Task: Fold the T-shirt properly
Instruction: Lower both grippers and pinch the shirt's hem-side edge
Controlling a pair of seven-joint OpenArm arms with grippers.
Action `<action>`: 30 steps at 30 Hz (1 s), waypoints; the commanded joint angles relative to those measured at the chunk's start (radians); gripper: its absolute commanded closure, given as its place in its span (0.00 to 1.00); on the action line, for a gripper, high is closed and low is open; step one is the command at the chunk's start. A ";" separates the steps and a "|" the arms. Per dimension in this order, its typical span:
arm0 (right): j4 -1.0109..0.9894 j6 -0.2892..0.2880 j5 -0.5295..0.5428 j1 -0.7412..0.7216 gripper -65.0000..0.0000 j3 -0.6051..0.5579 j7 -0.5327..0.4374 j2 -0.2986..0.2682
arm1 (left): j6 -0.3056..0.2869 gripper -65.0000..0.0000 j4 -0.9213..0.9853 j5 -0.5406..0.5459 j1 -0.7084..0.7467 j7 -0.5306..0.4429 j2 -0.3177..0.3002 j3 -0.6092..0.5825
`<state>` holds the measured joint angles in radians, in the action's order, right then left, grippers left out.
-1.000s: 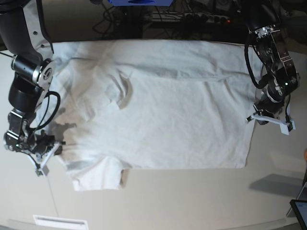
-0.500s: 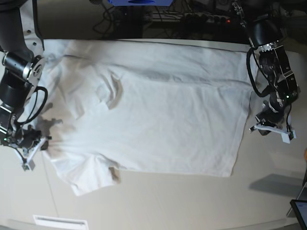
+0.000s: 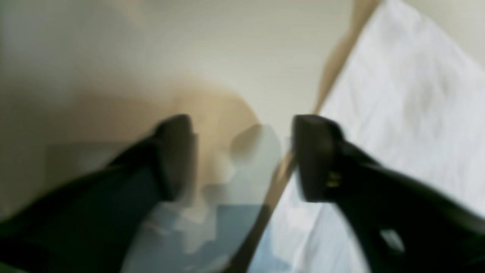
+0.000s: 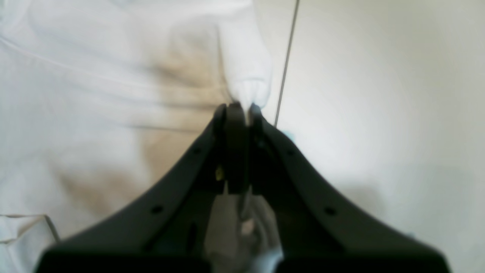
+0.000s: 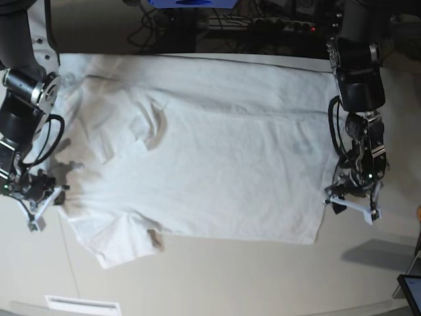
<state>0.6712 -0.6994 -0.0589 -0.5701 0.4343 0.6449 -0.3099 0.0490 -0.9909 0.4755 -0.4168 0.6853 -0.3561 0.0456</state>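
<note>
White cloth fills the right side of the left wrist view: the T-shirt [image 3: 409, 113], its straight edge running diagonally across the pale desk [image 3: 212, 45]. The left end effector [image 3: 242, 157] stands wide, nothing between its fingers, one finger over bare desk and the other over the cloth's edge. Judged: it has opened on its way down to take the hem near its corner.

Right wrist view: the right end effector [image 4: 238, 110] is pinched narrow on a small peak of T-shirt cloth, near a thin seam line in the desk. The grip likely anchors that side for smoothing or dragging.

Base view: the T-shirt [image 5: 217, 158] is spread flat across the desk [image 5: 230, 276], collar side toward the view's left, bottom hem toward its right. The right end effector [image 5: 36, 204] holds the shirt's left-hand edge; the left end effector [image 5: 350, 203] sits at the hem's near corner.

Against the earlier base frames: the shirt has slid toward the view's left and skewed slightly. The left end effector, then closed, is now spread and nearer the hem corner.
</note>
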 commanded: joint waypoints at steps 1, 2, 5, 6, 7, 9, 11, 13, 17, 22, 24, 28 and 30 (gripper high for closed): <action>0.011 0.001 -0.014 -0.014 1.00 -0.001 0.017 -0.013 | -0.007 0.24 0.010 0.004 -0.061 -0.034 -0.016 0.001; 0.011 0.001 -0.014 -0.014 1.00 -0.001 0.017 -0.013 | -0.016 0.21 0.040 0.004 -0.089 -0.052 -0.016 -0.006; 0.011 0.001 -0.014 -0.011 1.00 -0.001 0.017 -0.013 | -0.062 0.19 0.135 0.004 -0.152 -0.111 -0.013 -0.006; 0.011 0.001 -0.014 -0.011 1.00 -0.001 0.017 -0.013 | -0.091 0.19 0.169 0.001 -0.173 -0.125 -0.011 -0.006; 0.011 0.001 -0.014 -0.011 1.00 -0.001 0.017 -0.013 | -0.127 0.19 0.214 -0.001 -0.199 -0.140 -0.004 -0.006; 0.011 0.001 -0.014 -0.011 1.00 -0.001 0.017 -0.013 | -0.160 0.20 0.295 -0.002 -0.245 -0.167 0.012 -0.008; 0.011 0.001 -0.014 -0.011 1.00 -0.002 0.017 -0.013 | -0.162 0.20 0.366 -0.002 -0.279 -0.200 0.018 -0.013; 0.011 0.001 -0.012 -0.009 1.00 -0.039 0.017 -0.015 | -0.163 0.20 0.425 -0.002 -0.308 -0.244 0.038 -0.068; 0.038 0.001 -0.006 0.017 1.00 -0.142 0.011 -0.015 | -0.163 0.20 0.485 0.002 -0.344 -0.321 0.065 -0.229; 0.065 0.001 -0.005 0.035 1.00 -0.148 0.011 -0.013 | -0.162 0.20 0.513 0.004 -0.367 -0.365 0.082 -0.235; 0.063 0.001 -0.005 0.035 1.00 -0.145 0.011 -0.013 | -0.162 0.20 0.539 0.002 -0.376 -0.387 0.082 -0.235; 0.063 0.001 -0.005 0.035 1.00 -0.145 0.011 -0.013 | -0.139 0.20 0.643 -0.001 -0.442 -0.445 0.082 -0.243; 0.063 0.001 -0.005 0.035 1.00 -0.145 0.011 -0.013 | -0.107 0.19 0.685 -0.002 -0.463 -0.479 0.082 -0.244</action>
<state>0.7330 -0.6880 -0.0437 -0.5259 0.2905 0.6136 -0.3176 -0.0509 -0.2932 0.4713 -0.8444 0.2291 -0.2676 -0.1974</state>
